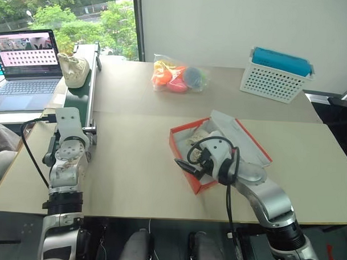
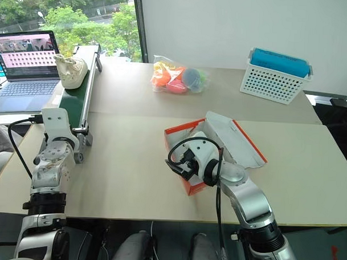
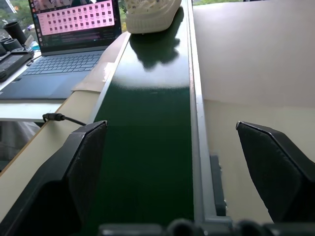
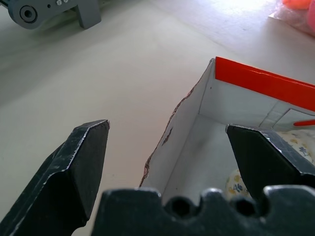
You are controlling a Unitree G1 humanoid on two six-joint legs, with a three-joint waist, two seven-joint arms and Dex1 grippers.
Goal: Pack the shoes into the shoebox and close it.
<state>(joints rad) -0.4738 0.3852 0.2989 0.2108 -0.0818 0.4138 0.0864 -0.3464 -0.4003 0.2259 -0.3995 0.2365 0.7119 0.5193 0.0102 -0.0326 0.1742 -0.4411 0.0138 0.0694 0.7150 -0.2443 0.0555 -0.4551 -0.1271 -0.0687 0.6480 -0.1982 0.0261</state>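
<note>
Shoebox point(image 1: 184, 143) open mid-counter point(image 1: 132, 168) w/ lid flipped back for loading, right end effector point(image 4: 167, 147) spread empty over its near corner, left end effector point(image 3: 172, 162) spread empty, lined up along conveyor point(image 3: 147, 123) left of shoebox, prob. waiting for shoe point(image 1: 73, 70) at belt's far end.
</note>
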